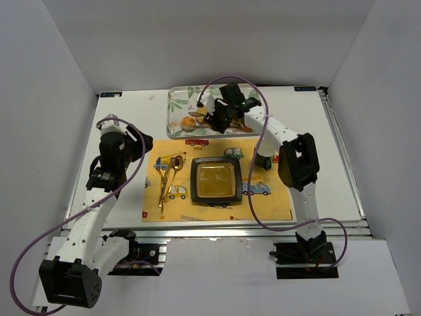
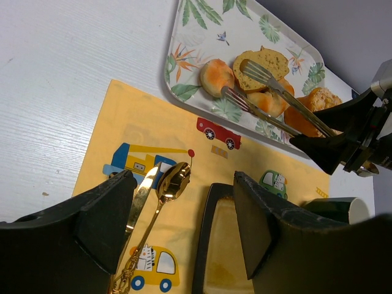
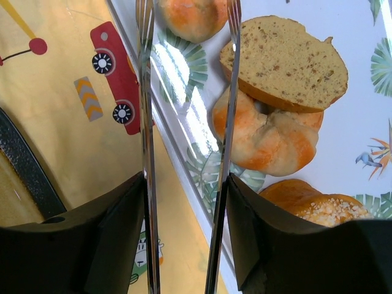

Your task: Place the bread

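The bread, a small round golden-brown bun (image 1: 189, 123), lies at the near left of the leaf-patterned tray (image 1: 176, 99). It also shows in the left wrist view (image 2: 215, 76) and at the top edge of the right wrist view (image 3: 193, 15). My right gripper (image 3: 185, 184) holds metal tongs (image 3: 145, 122). The tongs are open and their fork-like tips stand on either side of the bun. In the top view the right gripper (image 1: 220, 118) hovers over the tray's near edge. My left gripper (image 2: 184, 180) is open and empty above the yellow mat (image 1: 270, 204).
On the tray lie a cut pale-faced slice (image 3: 288, 61), a ridged orange pastry (image 3: 269, 138) and a sugar-topped roll (image 3: 318, 205). A dark square plate (image 1: 214, 182) sits mid-mat, a gold spoon (image 2: 171, 180) and knife (image 1: 164, 181) to its left, and a cup (image 1: 264, 158) to its right.
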`<action>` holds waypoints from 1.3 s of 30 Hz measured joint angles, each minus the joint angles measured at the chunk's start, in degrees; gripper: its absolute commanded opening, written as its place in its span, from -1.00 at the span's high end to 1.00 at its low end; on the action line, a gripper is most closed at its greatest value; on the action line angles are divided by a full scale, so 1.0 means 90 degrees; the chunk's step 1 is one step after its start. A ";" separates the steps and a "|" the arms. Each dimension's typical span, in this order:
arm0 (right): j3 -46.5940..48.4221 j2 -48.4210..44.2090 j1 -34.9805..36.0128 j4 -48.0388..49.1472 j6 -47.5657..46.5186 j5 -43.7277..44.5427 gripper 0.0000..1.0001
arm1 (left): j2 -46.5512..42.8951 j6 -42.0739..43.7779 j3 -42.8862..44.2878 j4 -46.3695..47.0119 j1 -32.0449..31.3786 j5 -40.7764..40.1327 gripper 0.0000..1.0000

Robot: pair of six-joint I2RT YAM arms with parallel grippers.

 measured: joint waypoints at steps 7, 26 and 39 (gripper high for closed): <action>-0.0036 0.0049 0.0027 0.0102 0.0039 0.0044 -0.19 | 0.0000 0.0000 0.0000 0.0000 0.0000 -0.0002 -0.50; -0.0034 0.0576 0.0097 0.0221 0.0085 0.0328 0.33 | 0.0000 0.0007 0.0046 -0.0189 0.0000 -0.0049 -0.51; -0.0719 -0.0090 0.0036 0.0199 0.0063 -0.0243 0.80 | -0.0019 0.0015 0.0141 -0.0279 0.0000 -0.0070 -0.51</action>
